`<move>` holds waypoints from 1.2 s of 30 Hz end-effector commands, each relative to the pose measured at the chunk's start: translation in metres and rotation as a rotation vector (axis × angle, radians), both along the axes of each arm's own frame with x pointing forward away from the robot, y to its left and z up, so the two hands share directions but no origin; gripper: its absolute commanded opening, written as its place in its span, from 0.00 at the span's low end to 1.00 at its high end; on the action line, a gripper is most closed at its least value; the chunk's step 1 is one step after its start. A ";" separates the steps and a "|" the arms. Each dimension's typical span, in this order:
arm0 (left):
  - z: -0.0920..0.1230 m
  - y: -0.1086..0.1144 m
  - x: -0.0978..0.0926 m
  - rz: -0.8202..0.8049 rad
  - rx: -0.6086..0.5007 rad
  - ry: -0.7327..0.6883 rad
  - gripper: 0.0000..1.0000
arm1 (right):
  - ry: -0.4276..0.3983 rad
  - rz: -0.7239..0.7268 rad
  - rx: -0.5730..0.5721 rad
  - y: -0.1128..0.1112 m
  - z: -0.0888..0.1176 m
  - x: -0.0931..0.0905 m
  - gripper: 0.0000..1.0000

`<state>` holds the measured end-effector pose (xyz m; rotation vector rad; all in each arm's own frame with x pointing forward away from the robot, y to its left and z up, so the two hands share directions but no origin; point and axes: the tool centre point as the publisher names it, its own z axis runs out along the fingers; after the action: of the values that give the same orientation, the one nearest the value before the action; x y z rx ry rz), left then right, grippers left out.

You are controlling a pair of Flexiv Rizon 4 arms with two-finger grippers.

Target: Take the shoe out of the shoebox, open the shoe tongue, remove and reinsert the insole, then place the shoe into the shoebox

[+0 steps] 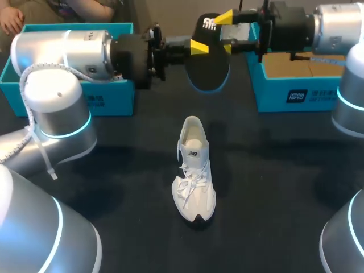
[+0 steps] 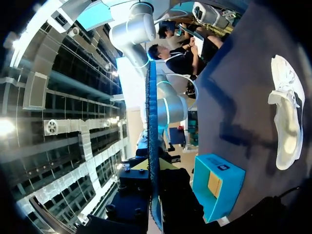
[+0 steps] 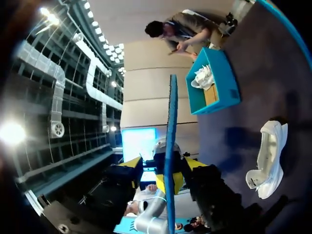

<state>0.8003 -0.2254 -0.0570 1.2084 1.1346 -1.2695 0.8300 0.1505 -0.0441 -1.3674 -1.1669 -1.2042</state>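
An open turquoise cardboard shoebox (image 1: pixel 116 102) sits at the left of the black table (image 1: pixel 273 170), and beside it the left gripper (image 1: pixel 200 46) is clamped on a flat black foam insole with a blue rim (image 1: pixel 209 71), held up in the air. Below it the white lace-up sneaker (image 1: pixel 194 170) stands upright mid-table, outside either box. The right gripper (image 1: pixel 226 33) has its fingers spread wide either side of the insole's top, and a second turquoise shoebox (image 1: pixel 273 94) lies under that arm

Plain black tabletop (image 1: pixel 273 187)
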 end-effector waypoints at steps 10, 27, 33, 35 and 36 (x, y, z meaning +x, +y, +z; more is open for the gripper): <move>-0.006 0.034 -0.020 -0.033 0.042 -0.007 0.00 | -0.080 0.067 -0.016 -0.045 -0.014 -0.030 1.00; -0.021 0.035 -0.021 -0.033 0.063 -0.013 0.00 | -0.130 0.103 -0.007 -0.064 -0.014 -0.033 1.00; -0.021 0.035 -0.021 -0.033 0.063 -0.013 0.00 | -0.130 0.103 -0.007 -0.064 -0.014 -0.033 1.00; -0.021 0.035 -0.021 -0.033 0.063 -0.013 0.00 | -0.130 0.103 -0.007 -0.064 -0.014 -0.033 1.00; -0.019 0.036 -0.023 -0.053 0.086 0.039 0.00 | -0.130 0.103 -0.007 -0.064 -0.014 -0.033 1.00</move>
<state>0.7783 -0.1898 -0.0778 1.2812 1.1588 -1.2632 0.7966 0.0859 -0.0582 -1.2324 -1.3173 -1.2306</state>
